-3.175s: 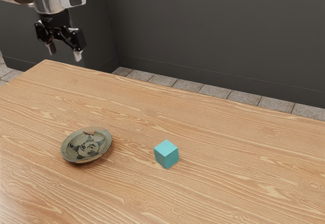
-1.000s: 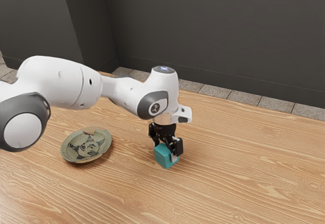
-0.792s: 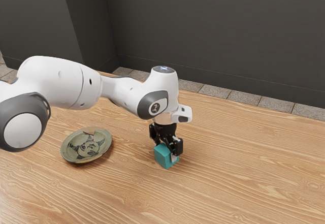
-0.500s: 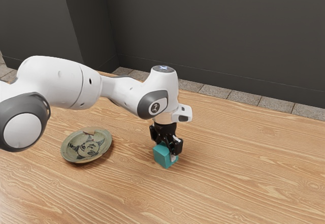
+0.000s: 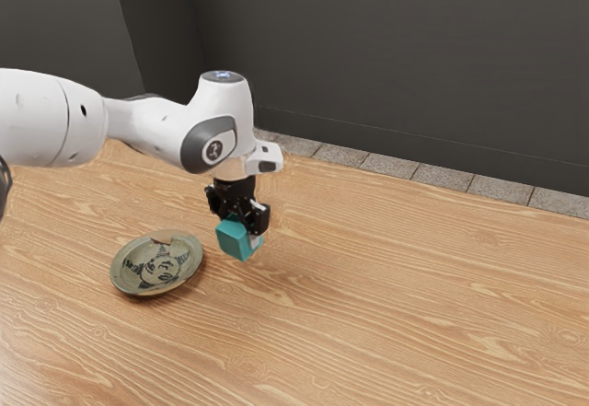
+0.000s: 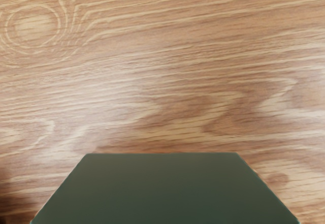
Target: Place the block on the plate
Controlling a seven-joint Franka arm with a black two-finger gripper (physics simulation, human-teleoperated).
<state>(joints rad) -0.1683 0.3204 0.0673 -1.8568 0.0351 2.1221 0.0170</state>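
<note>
Dark wall (image 5: 396, 56) at the back, wood-grain surface (image 5: 396, 314) in front. White arm (image 5: 147, 122) comes in from the exterior view's left, hand pointing down. Plate (image 5: 156, 264) sits on the surface, patterned, nothing on it, off to the exterior view's left of the hand. End effector (image 5: 240, 230) is clamped on the teal block (image 5: 233, 239), above the surface, near the plate but not over it. In the wrist view the block is the big dark shape at the lower edge, with wood grain beyond it. One pale fingertip (image 5: 257, 239) lies along the block's side; the opposite one is hidden, so the two-sided grip is a judgement from how the block hangs. Step in hand: carry, pick done, place not done. Next move: shift sideways toward the exterior view's left until the block is over the middle of the plate, keeping enough height to clear the rim, then lower, let go once it rests, back off straight up. Risks: going in too low could knock the rim and push the plate; releasing short could leave the block perched on the edge or tipping off. Flat faces should hold well if the grip stays even.
</note>
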